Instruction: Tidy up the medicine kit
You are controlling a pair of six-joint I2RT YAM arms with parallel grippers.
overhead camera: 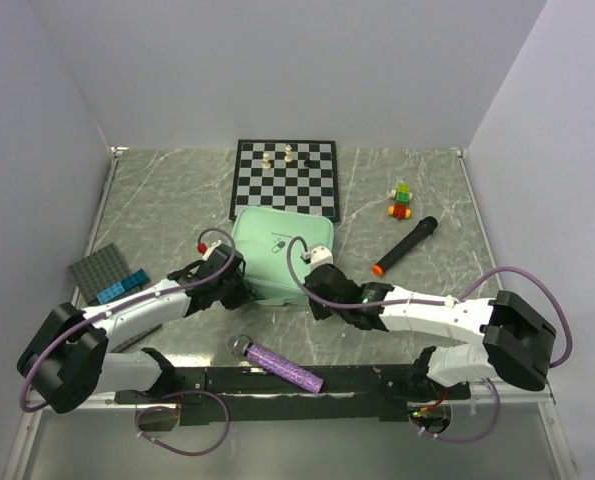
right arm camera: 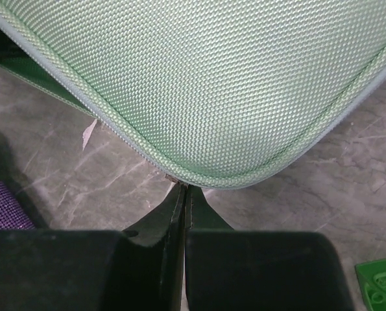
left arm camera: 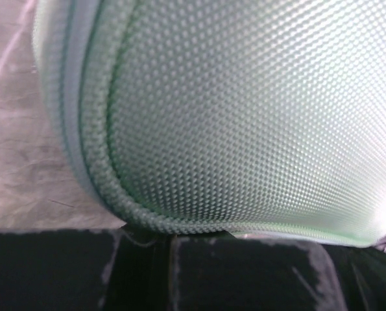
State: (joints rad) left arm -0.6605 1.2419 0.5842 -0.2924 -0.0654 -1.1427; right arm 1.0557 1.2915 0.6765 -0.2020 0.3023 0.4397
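While the medicine kit (overhead camera: pixel 280 258) lies closed on the worktop (overhead camera: pixel 447 200) just before the chessboard (overhead camera: pixel 285 178), the right pincer (right arm camera: pixel 183 194), fingers pressed together, meets its near zip seam (right arm camera: pixel 147 155). The left pincer (overhead camera: pixel 235 288) is shut. Opening looks in hand; next, catch the zip puller and draw it round.

The medicine kit (overhead camera: pixel 282 255) lies mid-way on the bench (overhead camera: pixel 167 200), the chessboard (overhead camera: pixel 285 177) just behind it. The studded plate (overhead camera: pixel 99 267) lies to its left, the microphone (overhead camera: pixel 405 245) and toy bricks (overhead camera: pixel 402 202) to its right, the tube (overhead camera: pixel 285 367) before it.
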